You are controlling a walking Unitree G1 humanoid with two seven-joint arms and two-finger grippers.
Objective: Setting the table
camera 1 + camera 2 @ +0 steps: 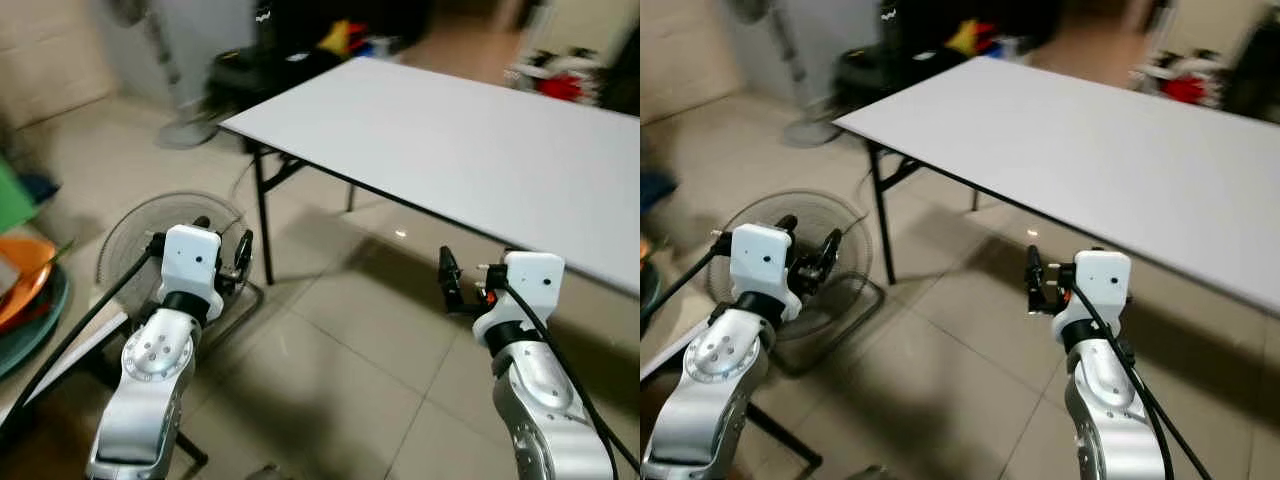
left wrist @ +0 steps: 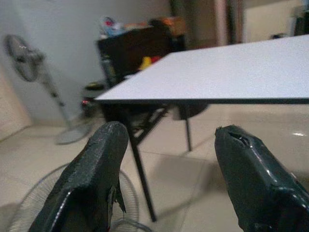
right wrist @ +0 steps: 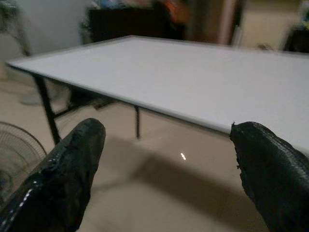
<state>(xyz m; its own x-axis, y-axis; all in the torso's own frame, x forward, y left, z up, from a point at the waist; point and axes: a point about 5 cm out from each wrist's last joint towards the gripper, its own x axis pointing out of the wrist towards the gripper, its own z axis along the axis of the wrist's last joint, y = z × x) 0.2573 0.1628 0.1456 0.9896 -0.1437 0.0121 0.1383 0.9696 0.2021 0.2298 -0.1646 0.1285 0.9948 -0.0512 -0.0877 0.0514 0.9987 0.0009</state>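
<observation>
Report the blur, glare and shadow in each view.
Left eye view: far clutter and the standing fan are smeared; the table is evenly lit and casts a shadow on the tiles. Right eye view: a small glare spot lies on the floor. Left wrist view: the fingers are soft. Right wrist view: dim, background blurred, fingers dark.

I'm looking down at a pale tiled floor (image 1: 340,380) with a soft glare spot, and a long white folding table (image 1: 470,150) on black legs runs from the far left toward the near right. A floor fan (image 1: 165,245) lies on the tiles at near left, and a standing fan (image 2: 29,65) rises by the pale far wall (image 2: 72,34). Beyond the table stands a dark cabinet (image 2: 137,48) with blurred, colourful clutter.
</observation>
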